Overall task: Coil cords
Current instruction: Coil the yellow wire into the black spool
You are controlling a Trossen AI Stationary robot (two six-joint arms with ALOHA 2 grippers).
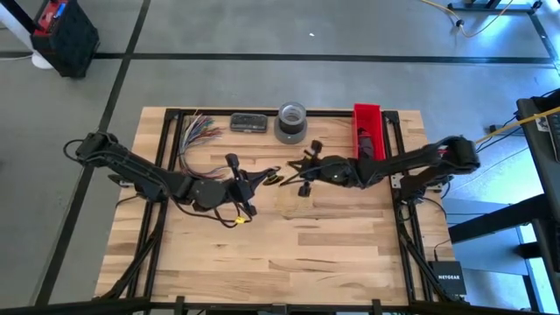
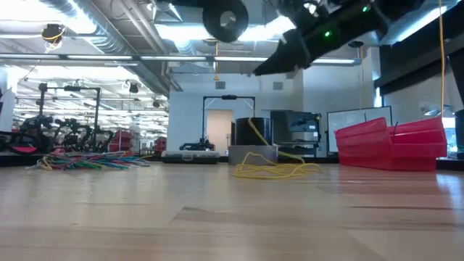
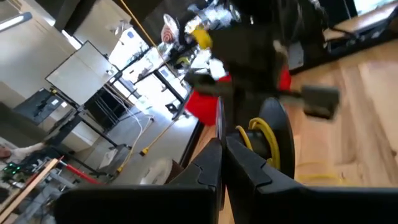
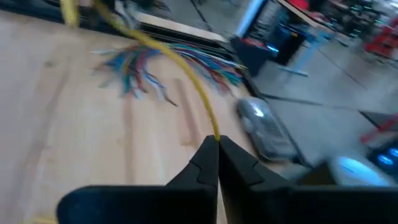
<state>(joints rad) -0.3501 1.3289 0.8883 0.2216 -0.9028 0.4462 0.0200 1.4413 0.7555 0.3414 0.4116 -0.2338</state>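
Much of the work was hard to make out from where I stood; the two grippers met above the middle of the table (image 1: 350,262), and in the overhead view the black spool between them was only a small dark shape with a loop of yellow cord (image 1: 234,220) just beside the left gripper (image 1: 248,185). The right gripper (image 4: 217,151) had its fingers pressed together, pinching the yellow cord where it ran up and away; the left gripper's fingers were likewise closed, but whether anything lay between them I could not tell, for the blurred black spool (image 3: 277,134) with yellow windings sat just beyond the tips. From table height the arms were cut off at the top edge; a tangle of yellow cord lay on the wood. Along the far side stood the fan of coloured wires (image 1: 199,131), a small dark box (image 1: 248,122), a grey tape roll (image 1: 291,123) and a red bin (image 1: 368,131).
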